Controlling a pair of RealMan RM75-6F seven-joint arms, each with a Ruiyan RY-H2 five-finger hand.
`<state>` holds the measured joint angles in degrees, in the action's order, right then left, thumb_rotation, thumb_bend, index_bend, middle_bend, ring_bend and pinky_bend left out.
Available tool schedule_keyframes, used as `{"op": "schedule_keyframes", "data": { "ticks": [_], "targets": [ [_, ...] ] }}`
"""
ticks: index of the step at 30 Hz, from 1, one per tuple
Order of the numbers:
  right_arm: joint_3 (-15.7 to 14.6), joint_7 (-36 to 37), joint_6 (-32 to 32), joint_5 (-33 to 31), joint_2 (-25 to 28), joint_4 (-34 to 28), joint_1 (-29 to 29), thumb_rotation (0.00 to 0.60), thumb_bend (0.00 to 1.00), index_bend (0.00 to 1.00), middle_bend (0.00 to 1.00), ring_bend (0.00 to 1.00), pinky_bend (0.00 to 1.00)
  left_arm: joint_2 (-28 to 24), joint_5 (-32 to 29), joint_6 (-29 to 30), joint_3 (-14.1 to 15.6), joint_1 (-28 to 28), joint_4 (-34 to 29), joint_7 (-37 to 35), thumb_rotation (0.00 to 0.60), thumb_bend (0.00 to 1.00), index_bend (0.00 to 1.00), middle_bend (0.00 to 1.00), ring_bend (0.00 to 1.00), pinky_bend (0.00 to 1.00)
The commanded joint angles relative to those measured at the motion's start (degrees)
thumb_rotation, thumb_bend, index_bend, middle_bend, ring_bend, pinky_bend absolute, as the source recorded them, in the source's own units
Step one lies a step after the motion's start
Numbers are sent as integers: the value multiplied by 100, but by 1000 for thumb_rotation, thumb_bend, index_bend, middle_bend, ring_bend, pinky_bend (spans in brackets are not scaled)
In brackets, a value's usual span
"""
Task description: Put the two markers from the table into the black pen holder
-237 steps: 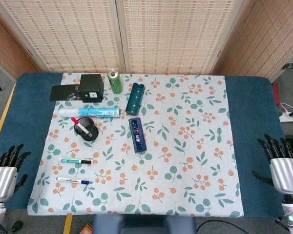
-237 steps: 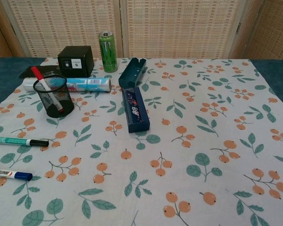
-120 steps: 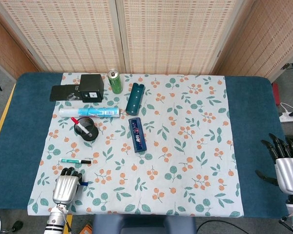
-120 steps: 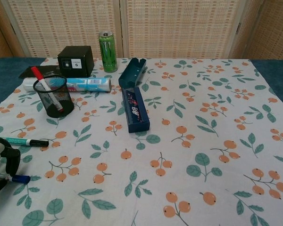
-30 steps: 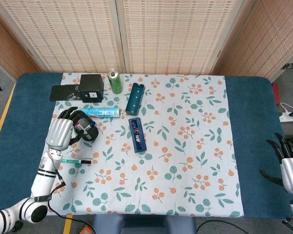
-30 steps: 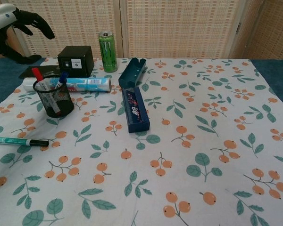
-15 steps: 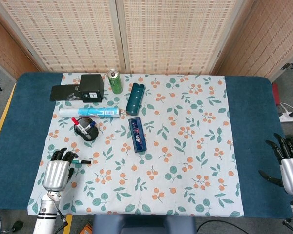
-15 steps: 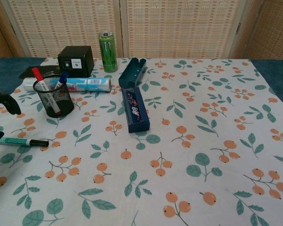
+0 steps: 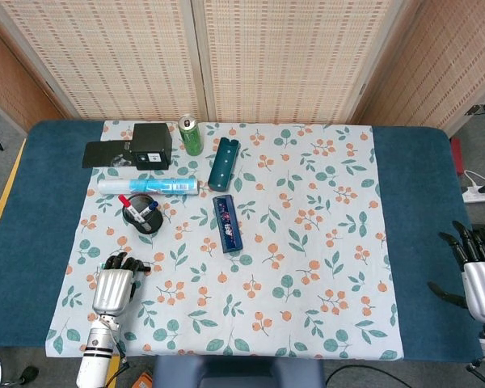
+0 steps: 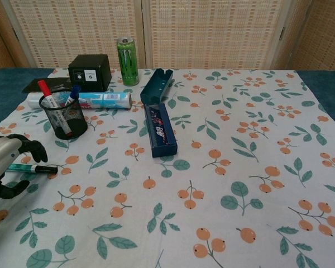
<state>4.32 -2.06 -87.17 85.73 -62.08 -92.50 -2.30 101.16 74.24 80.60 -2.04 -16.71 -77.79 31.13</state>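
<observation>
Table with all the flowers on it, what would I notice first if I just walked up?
Probably the silver left hand at the near left edge, over a green marker lying on the flowery tablecloth. Behind it stands a black pen holder with a red-capped and a blue-capped marker poking out, and a bright green can at the back.

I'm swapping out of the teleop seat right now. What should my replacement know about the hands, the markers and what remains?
Left hand: over the green marker near the table's left edge, fingers still open on either side of it; there is no grip yet, and the marker looks flat on the cloth.
Right hand: open, idle at the far right, holding nothing.
Black pen holder: upright on the left, with a red-capped marker and a blue-capped marker standing in it.
Done: the blue-capped marker is in the holder.
Left: grip the green marker, lift it, and drop it into the holder.
</observation>
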Motion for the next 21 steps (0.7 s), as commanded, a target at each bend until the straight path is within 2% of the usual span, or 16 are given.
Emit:
{"op": "schedule_keyframes", "data": {
  "ticks": [1, 13, 21],
  "targets": [
    [0, -5, 1, -1, 2, -5, -1, 600, 0, 203, 36, 100, 0, 133, -59, -143, -85, -60, 179, 0, 600, 323, 396, 352, 177, 216],
    [-8, -17, 50, -25, 15, -15, -14, 600, 0, 203, 36, 100, 0, 398, -172, -467, -303, -238, 537, 72, 600, 323, 427, 372, 178, 217],
    [-8, 24, 10, -4, 30, -13, 1, 600, 0, 204, 36, 100, 0, 659, -227, -441, -317, -221, 1022, 318, 600, 323, 531, 500, 226, 227]
  ]
}}
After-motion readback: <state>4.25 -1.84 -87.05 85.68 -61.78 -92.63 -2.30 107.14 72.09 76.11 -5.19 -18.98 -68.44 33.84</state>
